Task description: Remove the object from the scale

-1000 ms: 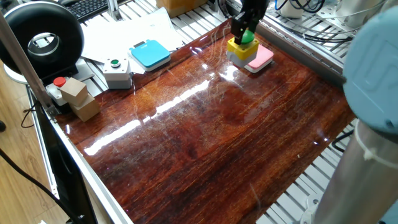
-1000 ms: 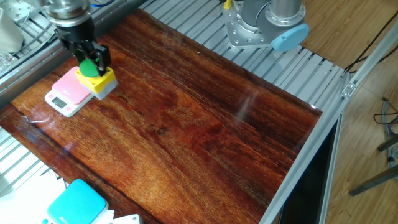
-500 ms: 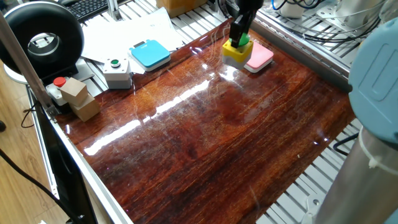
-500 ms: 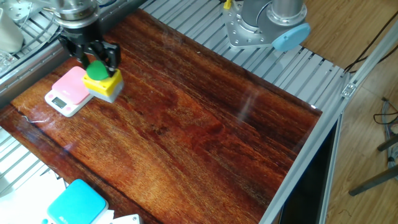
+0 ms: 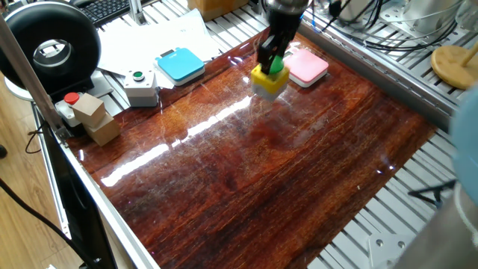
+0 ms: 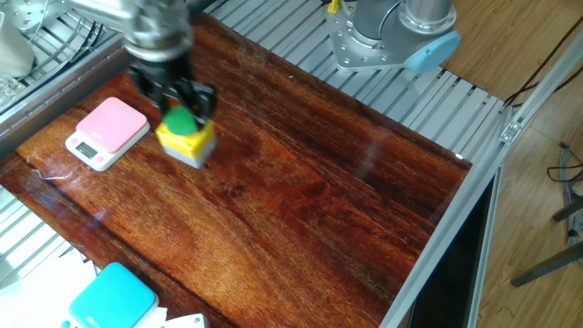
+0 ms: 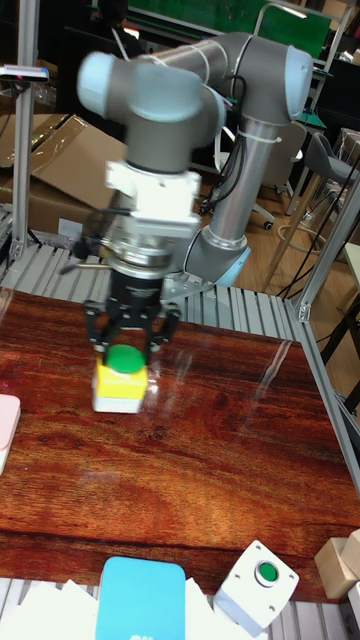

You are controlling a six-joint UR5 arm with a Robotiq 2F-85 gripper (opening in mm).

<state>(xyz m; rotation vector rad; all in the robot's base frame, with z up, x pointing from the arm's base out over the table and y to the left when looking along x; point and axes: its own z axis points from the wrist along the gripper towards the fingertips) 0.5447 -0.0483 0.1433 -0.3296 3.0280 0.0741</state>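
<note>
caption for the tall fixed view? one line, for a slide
UR5 gripper grips the green dome of the yellow button box over the wooden table, clear of the pink scale.

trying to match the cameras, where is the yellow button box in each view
One fixed view: yellow button box upper middle, left of the pink scale.
Other fixed view: upper left, right of the scale.
Tall view: left of centre, under the gripper.
Shared landmark: the pink scale.

A yellow box (image 6: 187, 144) with a green dome and grey base is seen. The scale (image 6: 107, 132) is pink over white; the table (image 6: 301, 210) is streaked reddish-brown.
</note>
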